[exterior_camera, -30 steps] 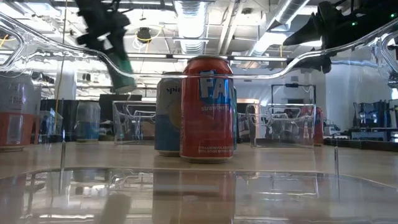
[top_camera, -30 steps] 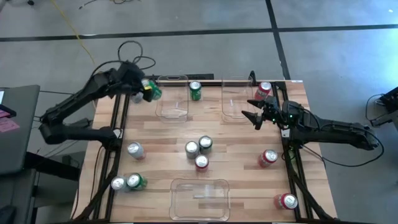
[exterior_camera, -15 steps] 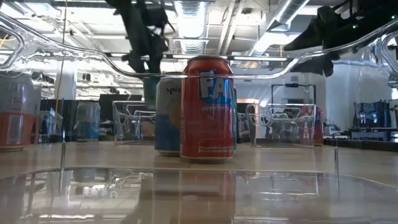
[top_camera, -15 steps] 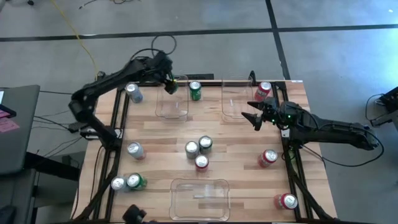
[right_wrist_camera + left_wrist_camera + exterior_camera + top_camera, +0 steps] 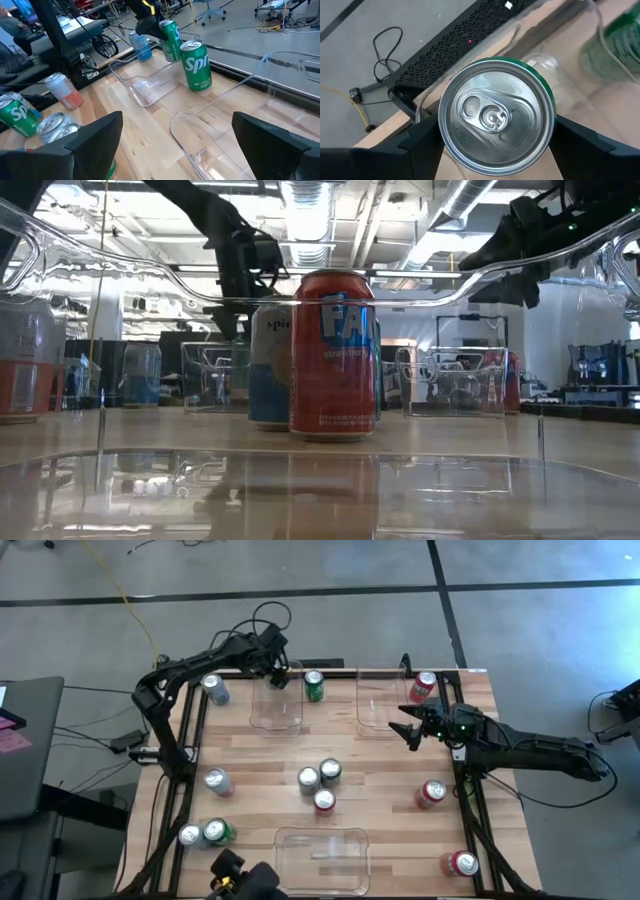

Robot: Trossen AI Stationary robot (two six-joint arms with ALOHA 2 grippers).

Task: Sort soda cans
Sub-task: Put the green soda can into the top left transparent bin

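Observation:
My left gripper [image 5: 276, 673] is shut on a green can [image 5: 496, 116] with a silver top and holds it over the far left corner of the far-left clear bin [image 5: 277, 705]. From the right wrist view that can [image 5: 170, 33] hangs tilted above the bin. My right gripper [image 5: 408, 727] is open above the near edge of the far-right bin [image 5: 380, 700], touching nothing. Another green can [image 5: 314, 686] stands upright on the table between the two far bins. A silver, a green and a red can [image 5: 323, 801] stand grouped at mid-table. My left gripper pinches the green can by its side wall [image 5: 547, 95] just below the top rim, one finger [image 5: 427, 145] on each side. The fingers come from above, pointing down. The can is lifted clear and tilted, over the bin's corner.
A red can [image 5: 422, 687] sits at the far right corner; two more red ones [image 5: 431, 793] [image 5: 461, 863] are along the right side. Silver cans [image 5: 217, 781] [image 5: 190, 835] and a green one [image 5: 217, 832] stand at the left. A silver can [image 5: 213, 690] stands by the left rail. A clear bin [image 5: 320, 858] sits at the near edge.
My left arm has swung from above the table's far left part toward the right, carrying the green can over the far-left bin, and has come down lower there. The gripper has stayed shut on the can.

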